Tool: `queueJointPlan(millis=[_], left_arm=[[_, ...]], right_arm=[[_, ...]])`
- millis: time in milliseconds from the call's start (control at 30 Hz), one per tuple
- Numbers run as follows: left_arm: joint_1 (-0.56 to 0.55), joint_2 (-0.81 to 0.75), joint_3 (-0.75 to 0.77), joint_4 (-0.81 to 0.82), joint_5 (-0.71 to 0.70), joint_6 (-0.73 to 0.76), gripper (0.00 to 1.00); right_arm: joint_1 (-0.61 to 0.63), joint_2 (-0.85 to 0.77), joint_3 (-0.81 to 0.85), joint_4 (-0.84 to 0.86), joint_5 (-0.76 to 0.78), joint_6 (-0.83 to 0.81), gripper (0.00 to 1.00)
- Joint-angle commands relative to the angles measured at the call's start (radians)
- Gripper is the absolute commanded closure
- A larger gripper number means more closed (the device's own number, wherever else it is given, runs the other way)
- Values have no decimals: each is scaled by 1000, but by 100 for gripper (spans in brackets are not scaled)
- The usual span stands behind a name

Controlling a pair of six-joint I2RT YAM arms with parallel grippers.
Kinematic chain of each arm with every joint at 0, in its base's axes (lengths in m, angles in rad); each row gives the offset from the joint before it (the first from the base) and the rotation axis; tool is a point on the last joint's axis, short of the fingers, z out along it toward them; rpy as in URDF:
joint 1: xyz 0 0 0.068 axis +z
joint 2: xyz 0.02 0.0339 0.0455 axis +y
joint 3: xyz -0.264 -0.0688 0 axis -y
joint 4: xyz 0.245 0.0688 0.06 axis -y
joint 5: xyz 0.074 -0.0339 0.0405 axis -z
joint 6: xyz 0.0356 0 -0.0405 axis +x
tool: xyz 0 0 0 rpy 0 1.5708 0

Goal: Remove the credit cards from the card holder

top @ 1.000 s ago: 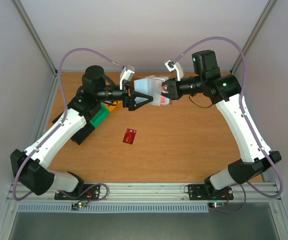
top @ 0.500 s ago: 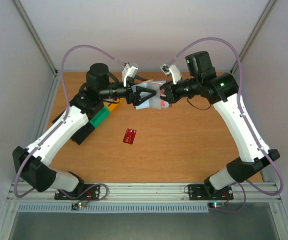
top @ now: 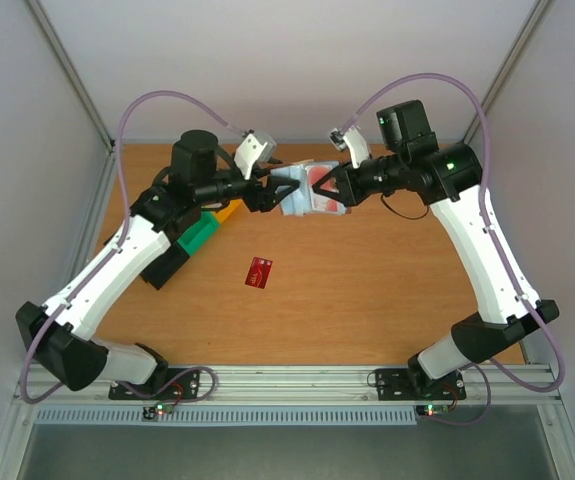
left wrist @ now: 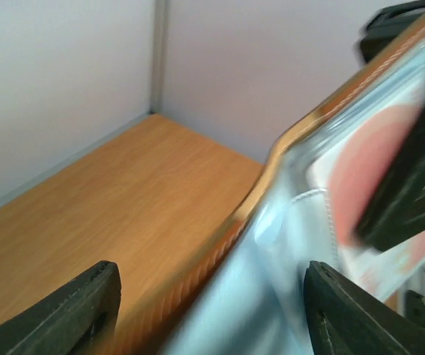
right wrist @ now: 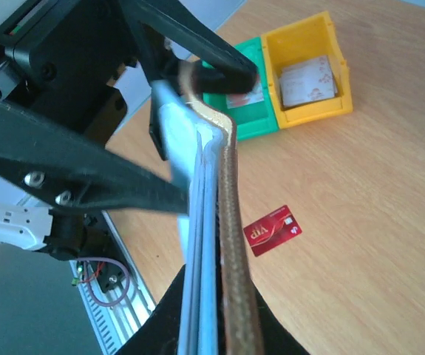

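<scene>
My right gripper (top: 329, 185) holds the card holder (top: 305, 197) up above the back of the table, shut on its edge. In the right wrist view the card holder (right wrist: 223, 222) runs edge-on, brown outside, pale blue inside, out from my right gripper (right wrist: 219, 325). My left gripper (top: 283, 191) faces it from the left. Its fingers (left wrist: 86, 310) stand apart on either side of the holder's pale inner flap (left wrist: 271, 296), not pressing it. A white credit card (left wrist: 360, 166) with pinkish-red shapes sits in a clear pocket. A red credit card (top: 259, 271) lies loose on the table.
A green bin (right wrist: 250, 124) and a yellow bin (right wrist: 312, 115) with a pale card in it stand side by side on the table's left, under my left arm. The enclosure's walls close in the back and sides.
My left gripper has moved a little toward the back and its jaws have narrowed. The right gripper has shifted the holder slightly to the right.
</scene>
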Motion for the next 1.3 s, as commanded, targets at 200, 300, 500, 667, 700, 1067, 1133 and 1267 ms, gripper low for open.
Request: queueJointPlan(millis=[200,300,500,667,700,1067,1133,1267], left_arm=[[76,-22,-15,-89,-321,82,28],[56,-22,9,-79,-228,93,33],[-64,-42,23,46,181,22,38],[-84,-12,-79,285,235,-345,54],[-84,-12,-90,284,225,-367,57],[-63,-55,-91,259,226,-335,55],[-36,-69,-83,234,221,-327,50],[31,-94,-69,149,183,-265,21]], right_arm=[[-23,89,167,-182,357,105,99],[10,151,254,-240,512,141,99],[60,203,318,-246,586,183,99],[75,215,382,-225,419,135,99],[75,198,372,-200,375,126,99],[64,74,218,8,31,103,99],[58,70,219,2,20,94,99],[21,47,209,4,-77,85,99]])
